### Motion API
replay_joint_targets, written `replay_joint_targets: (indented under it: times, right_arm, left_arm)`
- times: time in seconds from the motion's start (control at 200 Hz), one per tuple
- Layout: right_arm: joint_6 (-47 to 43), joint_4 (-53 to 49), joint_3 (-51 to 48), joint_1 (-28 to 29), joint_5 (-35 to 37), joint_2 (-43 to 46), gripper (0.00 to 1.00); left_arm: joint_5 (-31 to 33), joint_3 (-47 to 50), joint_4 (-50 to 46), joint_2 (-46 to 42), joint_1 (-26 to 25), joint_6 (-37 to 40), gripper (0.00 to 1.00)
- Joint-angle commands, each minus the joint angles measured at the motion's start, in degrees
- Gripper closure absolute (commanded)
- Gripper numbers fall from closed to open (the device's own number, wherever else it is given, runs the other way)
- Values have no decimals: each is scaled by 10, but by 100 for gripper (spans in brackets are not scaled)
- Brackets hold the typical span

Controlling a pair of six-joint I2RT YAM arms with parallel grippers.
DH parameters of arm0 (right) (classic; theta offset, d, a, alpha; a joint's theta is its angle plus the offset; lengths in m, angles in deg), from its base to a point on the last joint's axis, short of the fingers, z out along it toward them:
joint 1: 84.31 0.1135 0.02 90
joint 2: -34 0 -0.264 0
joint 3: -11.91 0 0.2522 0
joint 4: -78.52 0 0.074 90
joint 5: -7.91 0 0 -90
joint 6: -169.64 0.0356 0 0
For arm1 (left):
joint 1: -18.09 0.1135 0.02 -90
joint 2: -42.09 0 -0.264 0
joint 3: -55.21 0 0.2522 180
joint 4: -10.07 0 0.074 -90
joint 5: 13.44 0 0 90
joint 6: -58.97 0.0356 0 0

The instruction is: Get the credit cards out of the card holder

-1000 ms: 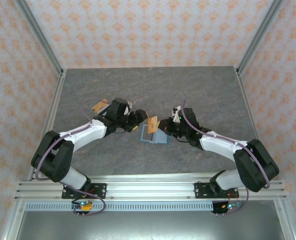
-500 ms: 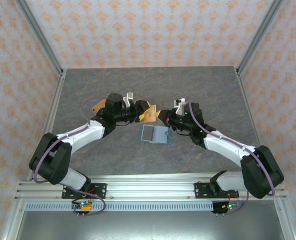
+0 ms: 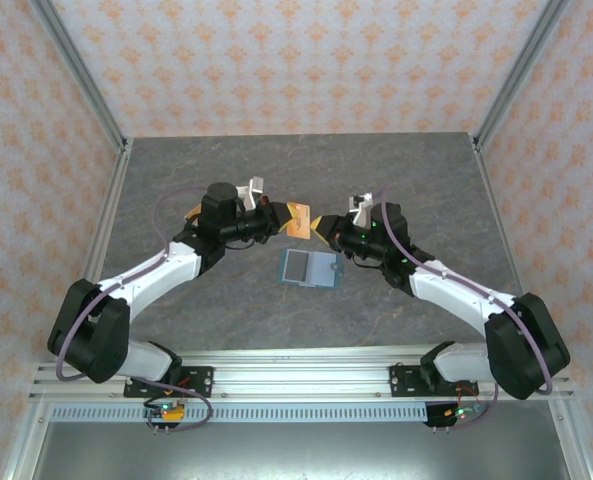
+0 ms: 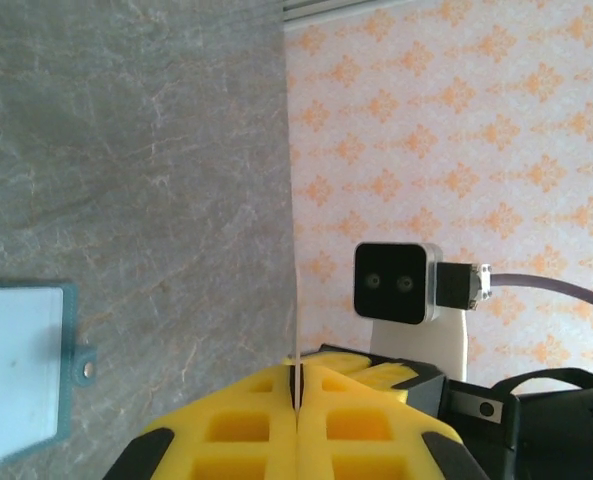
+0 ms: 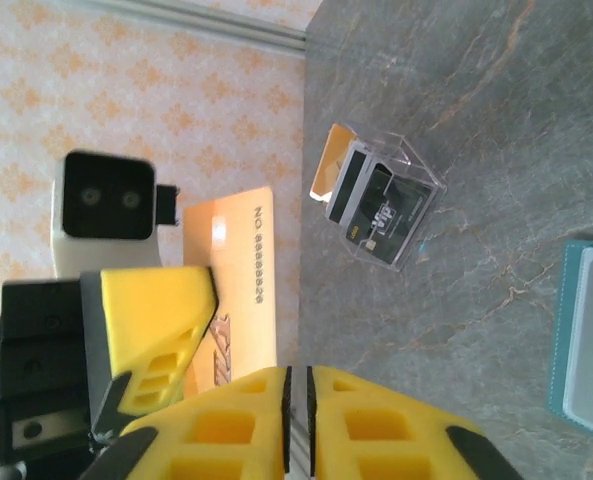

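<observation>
The left gripper is closed tight on the orange card. Its yellow fingers pinch one long side near its middle, and the rest of the card sticks out ahead of the tips, lifted off the table. The right gripper sits just past the card's free long side with its jaws only a thin slit apart. I cannot tell whether they are touching the card's corner or have let go.

The card holder lies flat on the table below the two tips, a little toward the arm bases. From the left wrist it shows off to the left of the fingers.

This looks like a hand-over, with the left gripper taking the card. To do it well, the right jaws should open clearly and back straight away along their own line. A sideways brush could twist the thin card in the left pinch. The left arm should swing away only once the right tips are clear.

The clear box, with a dark card in it, sits behind the left gripper beside its wrist. That seems the likely drop spot. The pinch is short, so a slow turn and a low release over the box would suit a slippery card.
</observation>
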Motion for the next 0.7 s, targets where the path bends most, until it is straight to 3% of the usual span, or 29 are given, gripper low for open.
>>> replay_joint_targets:
  times: [0.0, 0.08, 0.185, 0.305, 0.375, 0.43, 0.696]
  right_arm:
    - [-43, -76, 23, -3, 35, 19, 58]
    - [-86, -162, 39, -3, 84, 34, 39]
    - [-142, -273, 71, -3, 142, 40, 25]
    - [-194, -350, 93, -4, 203, 34, 12]
    - [-215, -365, 95, -5, 226, 33, 4]
    - [-229, -365, 95, -4, 234, 32, 2]
    - [-277, -355, 110, -15, 223, -11, 0]
  left_arm:
    - [7, -36, -75, -25, 2, 83, 100]
    - [34, -51, -137, -31, 4, 131, 100]
    - [86, -82, -236, -39, 5, 213, 100]
    - [195, -141, -374, -44, 6, 344, 100]
    - [282, -146, -400, -56, 9, 397, 100]
    - [327, -144, -406, -63, 21, 428, 100]
    - [399, -181, -455, -49, 93, 565, 100]
